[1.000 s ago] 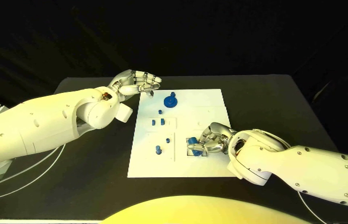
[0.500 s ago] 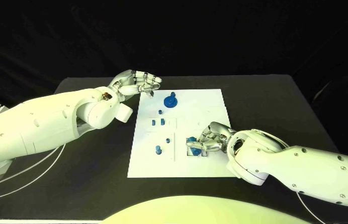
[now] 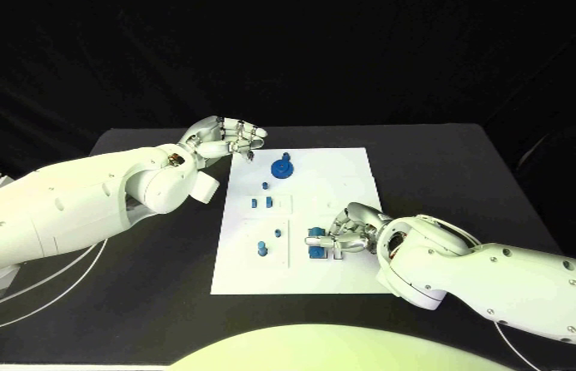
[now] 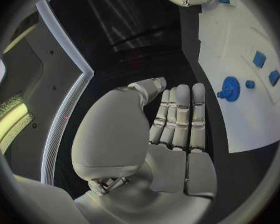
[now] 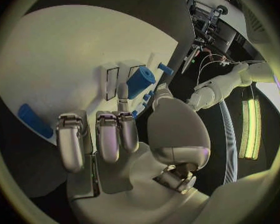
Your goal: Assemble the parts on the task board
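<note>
The white task board (image 3: 326, 170) lies mid-table. My right hand (image 3: 350, 233) hovers over its near right part. In the right wrist view my right hand (image 5: 130, 149) has a fingertip and the thumb on either side of a blue cylinder part (image 5: 140, 81), pinching it beside white blocks on the board (image 5: 65, 59). The same part (image 3: 318, 236) shows at the fingertips in the head view. My left hand (image 3: 225, 140) hovers off the board's far left corner, fingers curled in on nothing, as the left wrist view (image 4: 171, 129) also shows.
A blue gear (image 3: 282, 169) stands at the board's far end, also seen as a gear (image 4: 231, 88) from the left wrist. Small blue pieces (image 3: 266, 202) and pegs (image 3: 262, 248) sit along the board's left half. A flat blue piece (image 5: 34, 120) lies near my right fingers. Black table surrounds the board.
My right hand has shifted slightly left over the board with its fingers still around the blue part. The left hand has not moved.
</note>
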You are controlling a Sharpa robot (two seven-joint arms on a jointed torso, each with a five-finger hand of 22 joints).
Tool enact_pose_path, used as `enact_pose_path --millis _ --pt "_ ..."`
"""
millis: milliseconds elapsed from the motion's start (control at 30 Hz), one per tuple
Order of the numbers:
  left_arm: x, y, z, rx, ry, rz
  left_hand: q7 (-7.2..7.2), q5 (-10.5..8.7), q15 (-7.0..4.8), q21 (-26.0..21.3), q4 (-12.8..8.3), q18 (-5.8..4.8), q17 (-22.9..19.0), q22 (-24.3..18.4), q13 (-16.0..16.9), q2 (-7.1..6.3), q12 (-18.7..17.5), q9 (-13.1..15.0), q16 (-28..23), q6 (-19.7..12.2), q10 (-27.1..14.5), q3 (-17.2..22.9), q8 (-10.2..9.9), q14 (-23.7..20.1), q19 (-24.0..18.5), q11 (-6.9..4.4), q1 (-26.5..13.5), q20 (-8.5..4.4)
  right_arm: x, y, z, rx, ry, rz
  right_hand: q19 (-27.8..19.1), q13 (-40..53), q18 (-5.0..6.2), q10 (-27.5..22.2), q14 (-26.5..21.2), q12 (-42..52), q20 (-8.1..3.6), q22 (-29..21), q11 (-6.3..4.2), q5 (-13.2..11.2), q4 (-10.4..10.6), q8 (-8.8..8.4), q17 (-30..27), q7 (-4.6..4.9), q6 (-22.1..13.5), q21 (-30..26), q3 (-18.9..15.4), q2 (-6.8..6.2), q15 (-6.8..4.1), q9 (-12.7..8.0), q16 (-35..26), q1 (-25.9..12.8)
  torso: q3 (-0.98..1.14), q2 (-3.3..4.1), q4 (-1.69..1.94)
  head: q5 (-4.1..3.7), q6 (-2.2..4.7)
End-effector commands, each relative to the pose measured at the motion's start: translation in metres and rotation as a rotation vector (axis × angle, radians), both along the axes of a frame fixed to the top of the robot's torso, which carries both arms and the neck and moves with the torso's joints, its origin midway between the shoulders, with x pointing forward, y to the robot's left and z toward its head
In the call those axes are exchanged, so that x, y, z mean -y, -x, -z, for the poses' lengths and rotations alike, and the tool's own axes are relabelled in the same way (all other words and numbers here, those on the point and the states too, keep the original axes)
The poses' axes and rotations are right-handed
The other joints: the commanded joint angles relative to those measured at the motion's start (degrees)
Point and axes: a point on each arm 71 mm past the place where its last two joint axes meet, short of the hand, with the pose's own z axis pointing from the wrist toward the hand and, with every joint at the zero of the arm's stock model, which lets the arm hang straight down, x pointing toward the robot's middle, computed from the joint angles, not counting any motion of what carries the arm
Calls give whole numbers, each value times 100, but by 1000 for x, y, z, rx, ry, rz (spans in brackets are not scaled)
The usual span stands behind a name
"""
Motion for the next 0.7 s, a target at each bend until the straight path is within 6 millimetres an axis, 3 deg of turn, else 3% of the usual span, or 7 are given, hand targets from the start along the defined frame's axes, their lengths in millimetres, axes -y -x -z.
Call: enact_pose_path --millis 33,100,200,433,700 --pt "2 1 -1 -2 12 13 3 25 6 -33 11 77 10 -8 8 -13 19 8 27 -44 -56 -1 26 -40 9 -2 -50 39 -3 2 -5 53 -50 -66 620 1391 -80 509 598 50 -39 1509 -19 -21 -7 80 1504 -13 6 25 75 124 -29 25 17 292 2 -4 0 10 3" --pt "1 1 -1 -2 12 12 2 26 5 -35 5 78 10 -9 8 -11 22 8 27 -48 -60 5 27 -42 10 -3 -44 39 -2 4 -7 65 -75 -82 620 1407 -80 520 598 72 -48 1509 -32 -28 -20 114 1508 -26 11 25 134 182 -40 39 18 571 0 -6 -2 15 1" --pt "1 1 -1 -2 11 10 2 26 5 -35 5 78 10 -9 8 -11 22 8 27 -48 -60 5 27 -42 10 -3 -44 39 0 7 -11 78 -103 -103 620 1428 -80 536 598 103 -62 1509 -50 -20 -20 159 1508 -46 22 25 318 122 -55 48 18 1036 2 -1 -5 20 -1" --pt "0 1 -1 -2 10 8 2 26 5 -35 5 78 10 -9 8 -11 22 8 27 -48 -60 5 27 -42 10 -3 -44 39 5 9 -12 81 -111 -121 620 1447 -80 550 598 132 -71 1509 -62 -23 -31 179 1508 -60 40 25 455 121 -65 44 18 1225 2 -1 -13 17 3" --pt "0 1 -1 -3 11 11 2 26 5 -35 5 78 10 -9 8 -11 22 8 27 -48 -60 5 27 -42 10 -3 -44 39 8 4 -8 74 -75 -97 620 1453 -80 555 598 141 -81 1509 -72 -21 -31 181 1508 -69 51 25 633 171 -74 25 18 1423 3 4 11 2 -8"
